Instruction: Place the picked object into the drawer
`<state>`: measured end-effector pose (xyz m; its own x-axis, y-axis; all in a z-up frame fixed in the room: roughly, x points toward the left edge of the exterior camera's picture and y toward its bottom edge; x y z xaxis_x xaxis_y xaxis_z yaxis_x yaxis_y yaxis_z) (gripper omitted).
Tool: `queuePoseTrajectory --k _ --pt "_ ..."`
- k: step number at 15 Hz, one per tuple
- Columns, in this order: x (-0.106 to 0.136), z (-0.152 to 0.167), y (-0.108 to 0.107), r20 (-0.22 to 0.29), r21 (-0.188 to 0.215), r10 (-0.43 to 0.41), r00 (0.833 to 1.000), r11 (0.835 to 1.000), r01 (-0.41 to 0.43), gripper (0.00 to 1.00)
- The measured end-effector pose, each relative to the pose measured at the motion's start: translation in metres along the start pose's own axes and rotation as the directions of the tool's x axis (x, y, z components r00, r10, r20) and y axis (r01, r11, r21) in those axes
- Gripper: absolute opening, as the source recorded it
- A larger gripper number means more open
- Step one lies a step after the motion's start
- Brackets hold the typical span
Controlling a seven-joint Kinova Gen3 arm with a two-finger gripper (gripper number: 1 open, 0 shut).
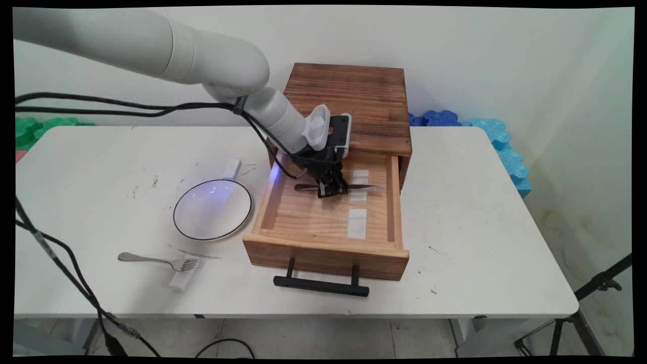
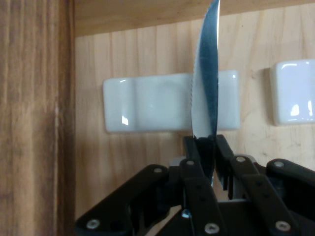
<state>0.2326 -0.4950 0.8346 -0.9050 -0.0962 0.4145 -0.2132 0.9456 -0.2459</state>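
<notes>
Knife (image 1: 349, 187) in the grip, down inside the open wooden drawer (image 1: 323, 222)! From the main view, the black gripper (image 1: 331, 191) is clamped on the knife near its middle, and the long axis runs left to right across the drawer, handle end to the picture's left, blade tip to the right, reaching toward the white rests (image 1: 358, 222) lined up along the drawer's right side. The blade sits level, just above the drawer floor. Behind stands the dark wooden cabinet (image 1: 354, 101) that the drawer slides from. Out on the white table (image 1: 480, 212), left of the drawer: a white bowl with a dark rim (image 1: 212, 209), and nearer the front a fork (image 1: 156, 261) with its tines on a small white rest (image 1: 184, 275).

Over to the hand view, and here is what the other misses: the blade's broad face is turned to the camera, serrations along its left side, tip pointing up out of frame. The fingers (image 2: 194, 152) pinch it tight from both sides. Directly behind the blade lies one white rest (image 2: 147, 109), a second (image 2: 293, 92) at the right, and the drawer wall (image 2: 34, 118) fills the left.
</notes>
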Motion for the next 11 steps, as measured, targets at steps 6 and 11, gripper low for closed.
queuePoseTrajectory --k 6,11 --pt "-0.0025 0.0058 0.0019 -0.008 -0.007 -0.003 1.0 1.0 0.003 1.0" --pt "-0.004 0.0083 0.0029 -0.019 -0.007 -0.003 1.0 1.0 0.002 1.0"
